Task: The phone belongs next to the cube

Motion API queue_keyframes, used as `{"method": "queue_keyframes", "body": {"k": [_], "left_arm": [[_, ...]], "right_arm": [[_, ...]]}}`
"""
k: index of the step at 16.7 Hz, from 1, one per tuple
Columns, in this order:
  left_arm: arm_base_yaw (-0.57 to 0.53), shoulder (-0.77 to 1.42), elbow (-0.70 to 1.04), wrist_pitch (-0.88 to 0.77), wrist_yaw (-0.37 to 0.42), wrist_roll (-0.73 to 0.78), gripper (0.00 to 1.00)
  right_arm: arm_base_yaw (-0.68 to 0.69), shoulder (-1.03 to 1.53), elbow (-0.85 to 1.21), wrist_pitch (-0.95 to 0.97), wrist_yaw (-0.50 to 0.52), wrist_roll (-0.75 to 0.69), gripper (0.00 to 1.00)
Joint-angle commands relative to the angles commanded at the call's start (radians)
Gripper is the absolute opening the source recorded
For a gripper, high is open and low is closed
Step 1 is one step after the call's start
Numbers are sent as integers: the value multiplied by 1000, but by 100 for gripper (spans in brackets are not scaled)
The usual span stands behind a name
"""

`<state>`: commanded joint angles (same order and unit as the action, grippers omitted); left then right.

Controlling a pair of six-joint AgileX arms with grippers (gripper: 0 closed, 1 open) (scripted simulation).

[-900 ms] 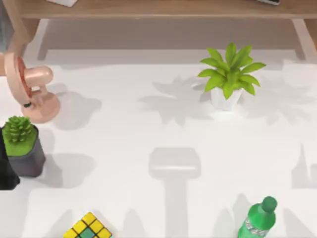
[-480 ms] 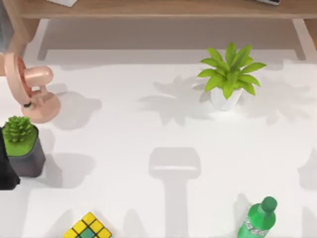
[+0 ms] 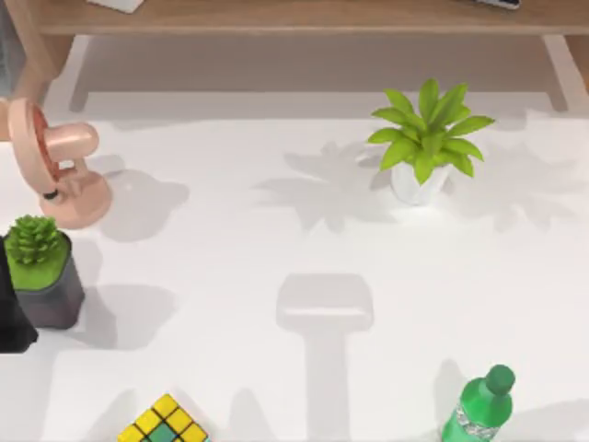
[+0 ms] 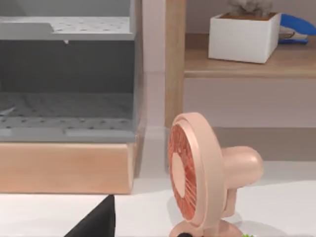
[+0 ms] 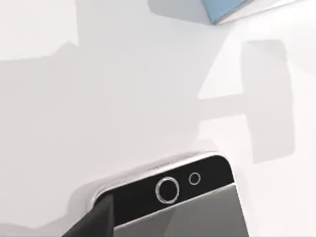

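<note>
The cube [image 3: 164, 422] sits at the near edge of the white desk [image 3: 276, 239], left of center, with a green bottle [image 3: 480, 405] well off to its right. The phone [image 5: 173, 202] lies flat on the desk right under the right pincer. Can't tell how wide either pincer is. A pink fan [image 4: 207, 175] stands in front of the left pincer.

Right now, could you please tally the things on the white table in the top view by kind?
Potted plants: 2, leafy plant and succulent
Fans: 1, pink fan
Bottles: 1, green bottle
Puzzle cubes: 1, cube
Total: 5
</note>
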<state>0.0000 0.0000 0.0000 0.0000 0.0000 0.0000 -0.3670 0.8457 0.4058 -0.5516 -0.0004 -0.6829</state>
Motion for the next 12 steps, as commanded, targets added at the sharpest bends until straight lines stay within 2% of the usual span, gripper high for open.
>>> {"method": "queue_keyframes", "body": {"k": [7, 12], "left_arm": [[0, 0, 0, 0, 0, 0, 100], [0, 0, 0, 0, 0, 0, 100]], "right_arm": [[-193, 438, 218, -288, 1, -359, 100], [-225, 507, 258, -331, 1, -419, 100]]}}
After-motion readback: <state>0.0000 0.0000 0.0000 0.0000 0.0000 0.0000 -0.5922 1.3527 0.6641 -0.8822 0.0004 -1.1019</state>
